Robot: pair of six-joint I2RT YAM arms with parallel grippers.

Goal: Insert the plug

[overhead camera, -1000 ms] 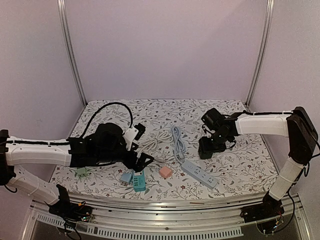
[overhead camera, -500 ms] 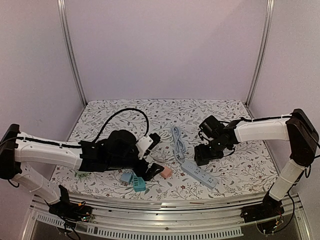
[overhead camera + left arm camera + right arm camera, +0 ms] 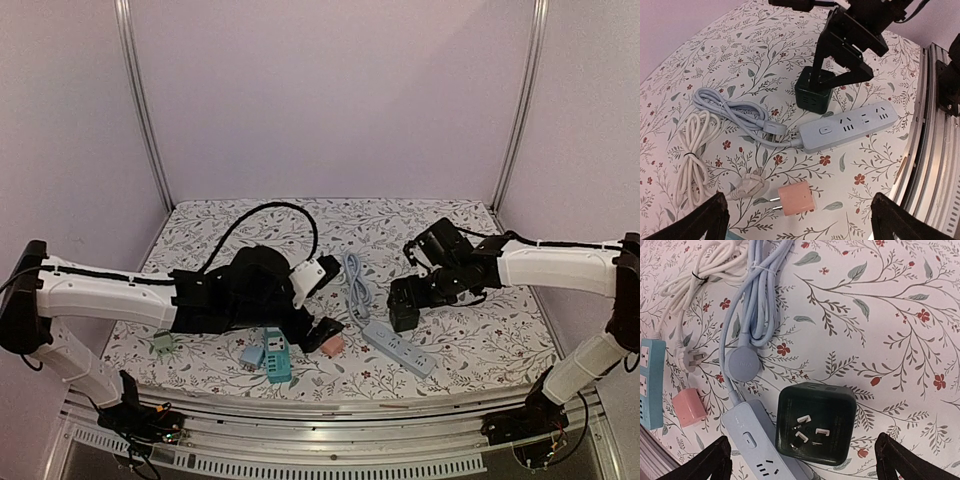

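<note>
The left pincer (image 3: pixel 799 209), spread wide, hovers over the pink plug (image 3: pixel 797 198), which lies on the counter (image 3: pixel 880 165) with pins toward 9 o'clock. The blue strip (image 3: pixel 850 127) lies at 1 o'clock, its long axis 8-to-2. The right pincer (image 3: pixel 802 452), also spread, straddles the green cube (image 3: pixel 816 422) beside the strip, seemingly without touching.

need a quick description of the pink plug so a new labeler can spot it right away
On the floral table, look near the front edge, in the gap between the teal power strip and the pale blue power strip. The pink plug lies there. It is a small rounded cube with two metal prongs, the only pink item, and has no cable attached.
</note>
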